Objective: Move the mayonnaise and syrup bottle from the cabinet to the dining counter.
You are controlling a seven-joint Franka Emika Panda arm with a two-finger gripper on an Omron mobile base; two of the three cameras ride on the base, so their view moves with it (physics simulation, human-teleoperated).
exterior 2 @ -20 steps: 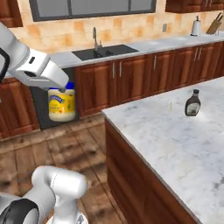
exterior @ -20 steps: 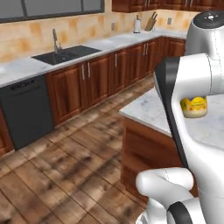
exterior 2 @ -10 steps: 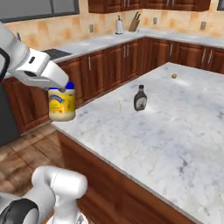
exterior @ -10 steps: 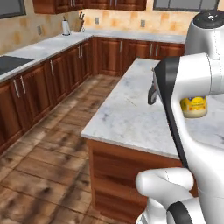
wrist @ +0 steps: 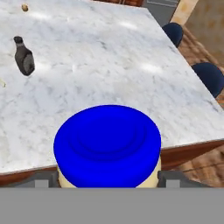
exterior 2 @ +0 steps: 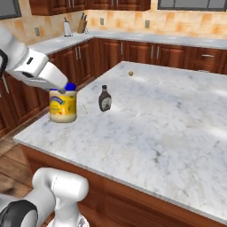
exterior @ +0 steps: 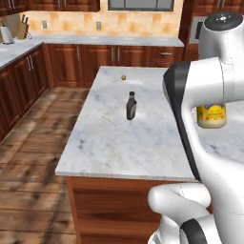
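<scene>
A: Where is the small squat mayonnaise jar (exterior 2: 62, 106) with the blue screw lid, cream body and yellow-and-blue label seen?

B: It is held up in the white arm's two-finger gripper (exterior 2: 66, 87), above the near edge of the large dining counter (exterior 2: 177, 128) with the white-grey marble top and dark wood-panelled base. In the right base view the jar is seen hanging upright under the hand, its base close over the marble. Whether the marble is touched cannot be told.

A: How are the jaws set?

B: They are clamped on the jar, near its blue lid. In the hand view the lid (wrist: 107, 145) is seen from above, with a grey finger (wrist: 172, 178) at each side of it.

A: And the slim dark brown syrup bottle (exterior: 131, 106) with the black cap and pale label?

B: It is stood upright on the marble top, well apart from the jar and farther in from the edge. A small brown round thing (exterior: 123, 77) is seen on the marble beyond it.

A: What else is shown?

B: Two dark blue round stools (wrist: 211, 77) are seen beside the counter in the hand view, on a wooden floor (exterior: 28, 138).
</scene>
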